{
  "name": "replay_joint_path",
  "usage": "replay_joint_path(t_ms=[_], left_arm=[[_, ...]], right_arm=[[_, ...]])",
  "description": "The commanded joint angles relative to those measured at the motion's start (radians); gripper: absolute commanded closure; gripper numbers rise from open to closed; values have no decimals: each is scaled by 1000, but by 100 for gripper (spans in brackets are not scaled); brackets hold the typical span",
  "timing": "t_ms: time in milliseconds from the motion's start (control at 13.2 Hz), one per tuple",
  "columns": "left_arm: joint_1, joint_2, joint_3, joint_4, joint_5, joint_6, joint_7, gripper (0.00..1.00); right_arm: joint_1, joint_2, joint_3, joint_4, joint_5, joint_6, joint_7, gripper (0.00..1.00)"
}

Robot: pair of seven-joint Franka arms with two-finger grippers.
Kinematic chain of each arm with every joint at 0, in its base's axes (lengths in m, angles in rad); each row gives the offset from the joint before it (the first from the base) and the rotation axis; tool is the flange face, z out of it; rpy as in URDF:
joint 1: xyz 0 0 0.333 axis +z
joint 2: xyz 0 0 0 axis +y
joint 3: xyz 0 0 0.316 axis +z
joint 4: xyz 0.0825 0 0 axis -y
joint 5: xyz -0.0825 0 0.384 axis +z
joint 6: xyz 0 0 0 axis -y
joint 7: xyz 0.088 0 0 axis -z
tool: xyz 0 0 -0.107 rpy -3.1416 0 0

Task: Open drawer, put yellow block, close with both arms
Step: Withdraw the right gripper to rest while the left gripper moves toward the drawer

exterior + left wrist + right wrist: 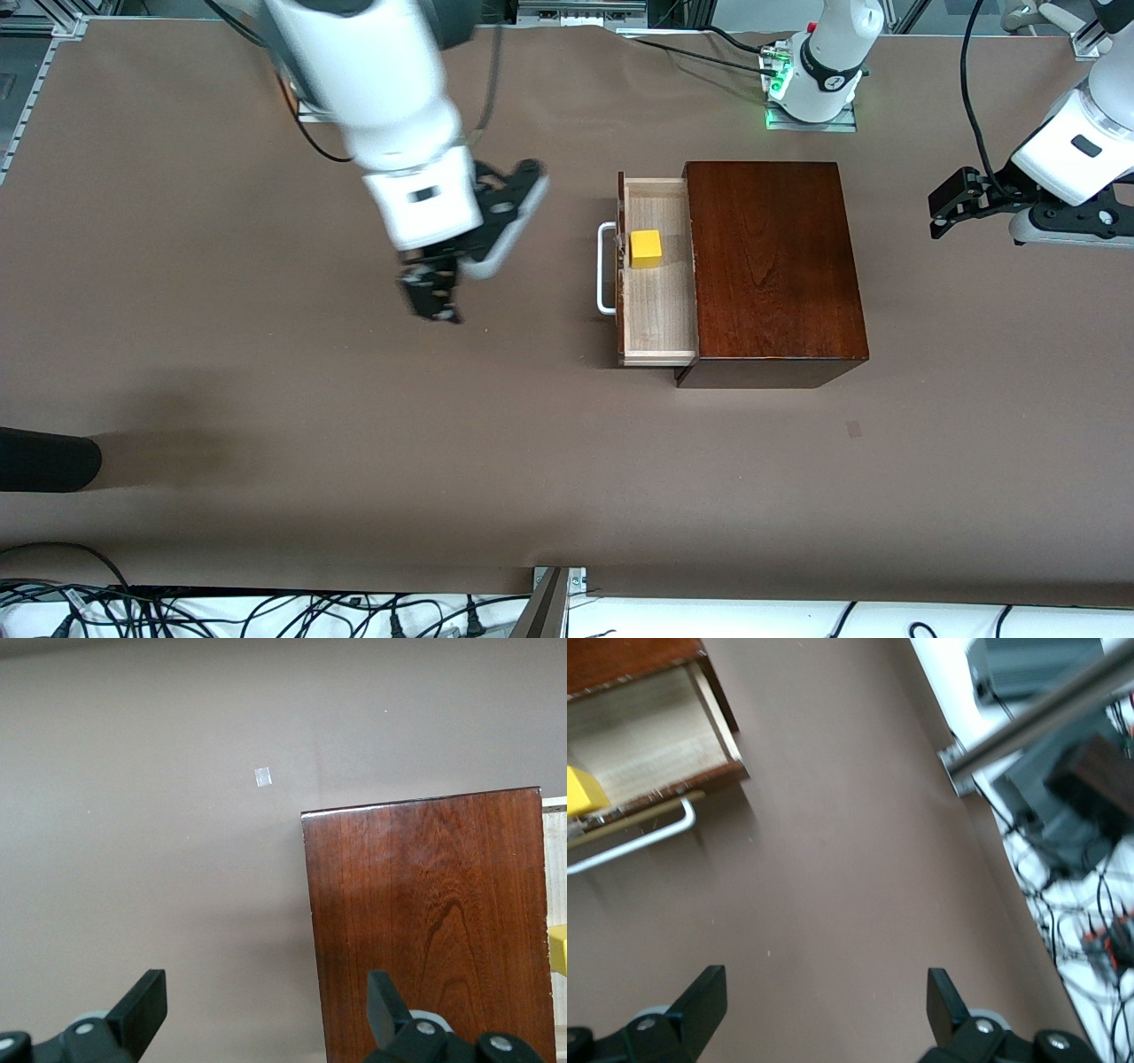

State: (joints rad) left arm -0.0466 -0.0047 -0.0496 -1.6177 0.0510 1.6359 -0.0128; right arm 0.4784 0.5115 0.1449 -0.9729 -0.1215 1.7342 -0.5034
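Front view, nearest edge: tangle of black cables (266, 611) along the white strip below the worktop (354, 496); a dark rounded object (44, 459) poking in at the right arm's end.
Front view, wooden box: glossy reddish-brown box (771, 266) toward the left arm's end of the worktop, long axis running from the bases toward the camera.
Front view, drawer: drawer (657, 301) pulled partly out of the box toward the right arm's end, pale tray exposed, long axis parallel to the box, dark front and white handle (605, 268) facing the right arm's end.
Front view, yellow block: yellow block (646, 248) inside the tray, close against the drawer front, in the half nearer the bases, sides roughly square to the tray.
Front view, right pincer: right pincer (434, 292) up over bare worktop, well apart from the handle, pointing down.
Front view, left pincer: left pincer (941, 213) over bare worktop, apart from the box on the side away from the drawer, pointing down.
Left wrist view: left pincer (266, 1010) with fingers spread apart, empty; box top (425, 921) ahead, a sliver of tray and block (558, 950) at the edge, a small pale tag (262, 776) on the worktop.
Right wrist view: right pincer (824, 1005) with fingers wide apart, empty, over bare worktop; drawer corner (656, 744), handle (638, 837) and block (583, 790) in one corner.
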Motion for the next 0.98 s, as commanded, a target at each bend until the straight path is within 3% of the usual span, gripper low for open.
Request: replay_joint_path(t_ms=[0, 227, 453, 755, 906], left_arm=[[-6, 14, -7, 32, -3, -10, 14, 0], [-6, 14, -15, 32, -8, -10, 10, 0], [-30, 35, -50, 42, -45, -75, 25, 0], [-68, 119, -67, 65, -143, -126, 322, 0], [-137, 158, -67, 62, -184, -130, 474, 0]], right_arm=[[-72, -164, -37, -203, 98, 2, 40, 0], [-132, -329, -149, -412, 199, 24, 97, 0], [-133, -442, -252, -562, 212, 25, 129, 0], [-133, -472, -355, -595, 209, -54, 276, 0], [-133, -470, -393, -596, 206, -96, 318, 0]])
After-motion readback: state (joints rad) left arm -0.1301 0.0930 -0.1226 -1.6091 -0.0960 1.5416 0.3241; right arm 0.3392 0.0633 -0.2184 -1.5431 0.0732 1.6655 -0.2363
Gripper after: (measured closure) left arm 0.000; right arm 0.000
